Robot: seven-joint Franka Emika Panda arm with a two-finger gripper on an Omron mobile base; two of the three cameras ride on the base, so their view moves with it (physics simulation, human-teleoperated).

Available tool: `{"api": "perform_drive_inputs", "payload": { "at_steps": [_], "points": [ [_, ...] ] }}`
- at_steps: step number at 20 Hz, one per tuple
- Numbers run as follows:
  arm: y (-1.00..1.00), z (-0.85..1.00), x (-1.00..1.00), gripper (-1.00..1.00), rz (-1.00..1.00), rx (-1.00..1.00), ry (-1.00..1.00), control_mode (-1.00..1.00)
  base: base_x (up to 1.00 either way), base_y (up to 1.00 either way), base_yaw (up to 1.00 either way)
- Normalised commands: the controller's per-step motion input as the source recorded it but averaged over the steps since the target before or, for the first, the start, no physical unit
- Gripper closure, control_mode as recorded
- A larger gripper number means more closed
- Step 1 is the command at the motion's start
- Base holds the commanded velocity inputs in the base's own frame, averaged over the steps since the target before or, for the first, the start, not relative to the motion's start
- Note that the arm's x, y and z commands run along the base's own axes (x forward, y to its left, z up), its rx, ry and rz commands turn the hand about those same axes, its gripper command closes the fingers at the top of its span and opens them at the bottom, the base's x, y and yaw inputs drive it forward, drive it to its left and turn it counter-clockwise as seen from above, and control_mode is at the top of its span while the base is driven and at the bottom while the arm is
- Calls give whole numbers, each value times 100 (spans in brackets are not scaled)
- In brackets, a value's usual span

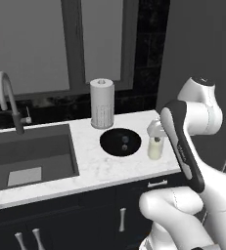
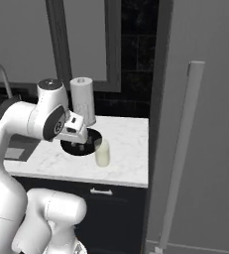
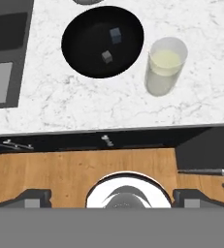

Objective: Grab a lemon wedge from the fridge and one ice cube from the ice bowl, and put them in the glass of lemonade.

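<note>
We had the gripper (image 3: 111,196) wide open and empty, hanging above the near edge of the white marble tabletop (image 3: 84,106). The wide shallow black ice bowl (image 3: 79,53) sat on it, just left of the clear tumbler of pale yellow lemonade (image 3: 165,66), close but apart. Two small grey-blue ice cubes (image 3: 115,35) lay in the bowl. The tall white paper towel roll (image 1: 102,103) stood just behind. The matte grey fridge (image 2: 210,149) at right was shut. We saw no lemon wedge.
</note>
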Motion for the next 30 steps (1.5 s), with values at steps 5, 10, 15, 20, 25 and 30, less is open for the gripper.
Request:
{"api": "perform_drive_inputs", "payload": {
  "at_steps": [5,10,15,20,25,30],
  "points": [
    [0,0,0,-100,0,0,0,100,74,36,-10],
    [0,0,0,-100,0,0,0,100,49,20,-8],
    [4,0,11,-100,-1,0,9,-100,37,11,-4],
    [22,-1,65,-100,-3,-1,38,-100,0,0,0],
    [21,-25,34,-100,0,-6,7,-100,0,0,0],
    [4,-31,12,-100,0,-1,-2,-100,0,0,0]
  ]
}}
